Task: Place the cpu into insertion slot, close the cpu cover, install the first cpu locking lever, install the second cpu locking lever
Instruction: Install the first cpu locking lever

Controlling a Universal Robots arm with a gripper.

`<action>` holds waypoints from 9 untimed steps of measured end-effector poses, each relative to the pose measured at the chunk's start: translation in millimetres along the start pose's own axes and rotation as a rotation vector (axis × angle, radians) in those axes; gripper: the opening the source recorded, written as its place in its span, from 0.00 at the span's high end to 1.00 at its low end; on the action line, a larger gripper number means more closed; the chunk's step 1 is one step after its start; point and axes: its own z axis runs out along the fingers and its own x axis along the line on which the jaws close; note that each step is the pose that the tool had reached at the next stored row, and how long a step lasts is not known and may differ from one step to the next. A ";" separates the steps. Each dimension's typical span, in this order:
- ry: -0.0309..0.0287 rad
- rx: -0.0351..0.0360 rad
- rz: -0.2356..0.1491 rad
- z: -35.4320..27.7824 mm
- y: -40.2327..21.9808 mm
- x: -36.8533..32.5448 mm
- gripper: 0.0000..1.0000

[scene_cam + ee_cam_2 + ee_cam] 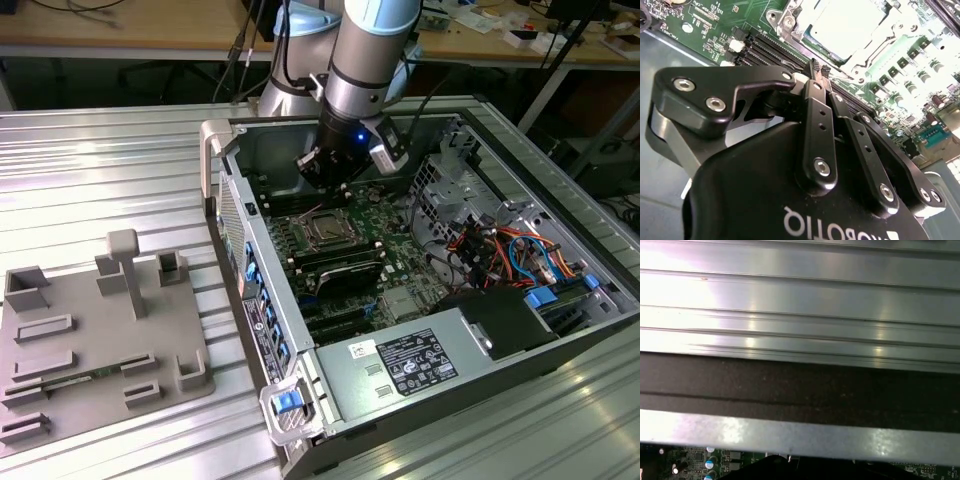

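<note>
Hovering, fingers pressed together, the hand [817, 70] is hanging over the board, the slot [310, 230] lying just past its tips.

My arm [365, 60] is showing as a fat silver-grey metal tube, with a pale blue joint cap sitting up top. Black cables [287, 40] are hanging alongside it. A small blue light [358, 137] is glowing at my wrist, and a grey-white bracket [388, 150] is sticking out just beside it. My gripper [818, 69] is looking matte black all over in the second wrist view. Flat bar links [815, 135] are fanning from a rounded body and shiny round silver screws [822, 166] are pinning them. White lettering [840, 225] is running across the body.
</note>
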 end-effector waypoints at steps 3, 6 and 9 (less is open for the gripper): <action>-0.0003 -0.0003 0.000 0.2 -1.5 0.0 0.89; -0.0002 -0.0003 0.000 0.1 -5.2 0.3 0.89; -0.0002 -0.0002 0.000 0.5 -5.7 0.1 0.89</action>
